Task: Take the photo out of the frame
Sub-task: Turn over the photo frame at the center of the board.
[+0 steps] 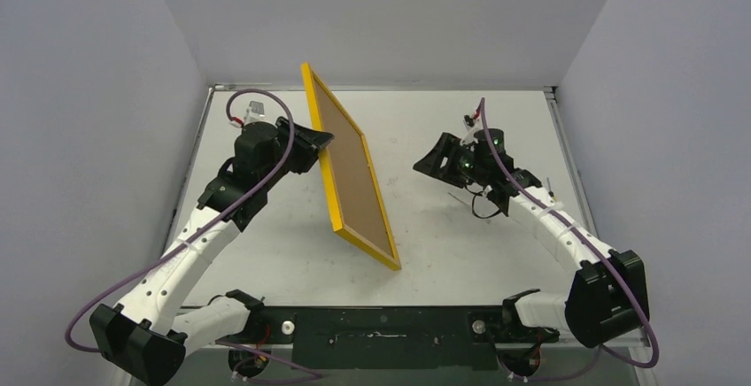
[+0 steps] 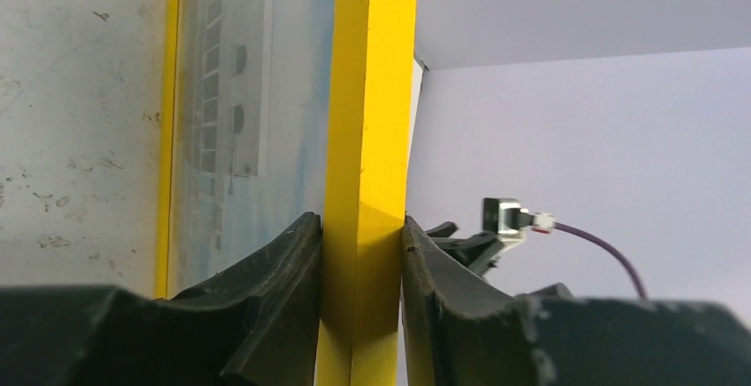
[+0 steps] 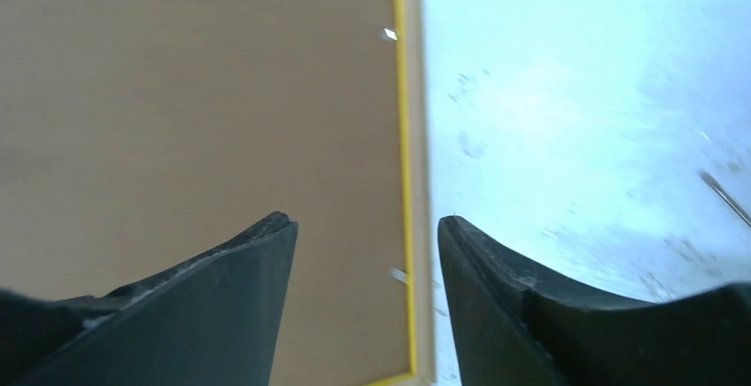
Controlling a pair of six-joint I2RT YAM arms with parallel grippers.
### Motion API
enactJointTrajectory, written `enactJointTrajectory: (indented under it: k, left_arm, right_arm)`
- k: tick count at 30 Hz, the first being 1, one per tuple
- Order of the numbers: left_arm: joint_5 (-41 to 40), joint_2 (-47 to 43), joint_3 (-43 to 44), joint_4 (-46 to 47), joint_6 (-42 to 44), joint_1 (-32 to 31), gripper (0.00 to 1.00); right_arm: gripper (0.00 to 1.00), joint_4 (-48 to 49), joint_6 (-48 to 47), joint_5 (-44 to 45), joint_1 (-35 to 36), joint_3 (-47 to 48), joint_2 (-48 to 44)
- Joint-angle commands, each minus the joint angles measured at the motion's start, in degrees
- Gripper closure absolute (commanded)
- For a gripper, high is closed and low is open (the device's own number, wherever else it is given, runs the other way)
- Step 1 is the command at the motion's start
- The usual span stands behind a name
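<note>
Step in hand: frame (image 1: 354,169) held up on edge so its back can be worked, photo not yet out
Left gripper (image 1: 323,141): clamped on the frame's yellow border, 1 finger on the front face, 1 on the back
Right gripper (image 3: 365,222): jaws wide, holding nothing, apart from the frame, aimed at the backing (image 3: 177,94) near its edge
Frame position: upright and leaning, brown backing toward the right arm; whether its lower edge touches the table (image 1: 443,244) cannot be told
Photo (image 2: 239,94): inside the frame, seen from the front in the left wrist view
Next move, judged: a right fingertip must turn the metal tabs (image 3: 388,34) clear so the backing can lift — fine work
Obstruction: 2 tabs show along the backing's edge; any others are out of view
Other items: thin rod (image 3: 722,196) lying on the table to the right, too small to identify
Risk, judged: a push from the right could pivot the frame in its single clamp
</note>
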Motion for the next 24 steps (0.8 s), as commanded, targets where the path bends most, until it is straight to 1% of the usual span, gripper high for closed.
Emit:
enactJointTrajectory:
  k: [1, 5, 8, 13, 17, 19, 20, 22, 24]
  left_arm:
    - [3.3, -2.2, -3.1, 0.9, -0.8, 1.3, 0.83]
    - [4.0, -4.6, -6.7, 1.2, -0.5, 3.1, 0.84]
    - [6.0, -6.3, -10.4, 1.3, 0.2, 4.5, 0.84]
    - [7.5, -9.7, -16.4, 2.5, 2.0, 5.6, 0.83]
    - [9.5, -13.9, -22.0, 5.5, 2.5, 7.5, 0.79]
    - [11.9, -15.9, -25.6, 9.4, 1.6, 9.0, 0.74]
    - [13.5, -16.9, -28.0, 12.5, 0.8, 10.3, 0.73]
    - [16.6, -17.9, -33.3, 21.7, -2.5, 11.6, 0.73]
    - [19.3, -17.5, -38.7, 31.1, -6.0, 12.4, 0.81]
  right_arm:
    - [0.38, 7.2, -0.1, -1.5, -1.1, -3.6, 1.9]
    - [0.36, 10.4, -0.7, -2.2, -1.1, -7.1, 6.5]
    - [0.36, 15.1, -0.8, -3.5, -1.0, -9.7, 8.7]
    - [0.36, 18.9, -2.0, -6.5, -0.7, -11.7, 12.1]
    - [0.36, 21.2, -3.3, -7.3, -0.2, -13.0, 14.0]
    - [0.36, 21.4, -3.9, -7.1, -0.2, -13.3, 15.2]
    - [0.37, 21.3, -4.3, -6.7, -0.2, -13.4, 15.8]
    - [0.39, 20.2, -5.4, -4.1, -0.1, -13.7, 16.1]
    - [0.39, 19.2, -6.7, -0.8, -0.2, -14.5, 15.4]
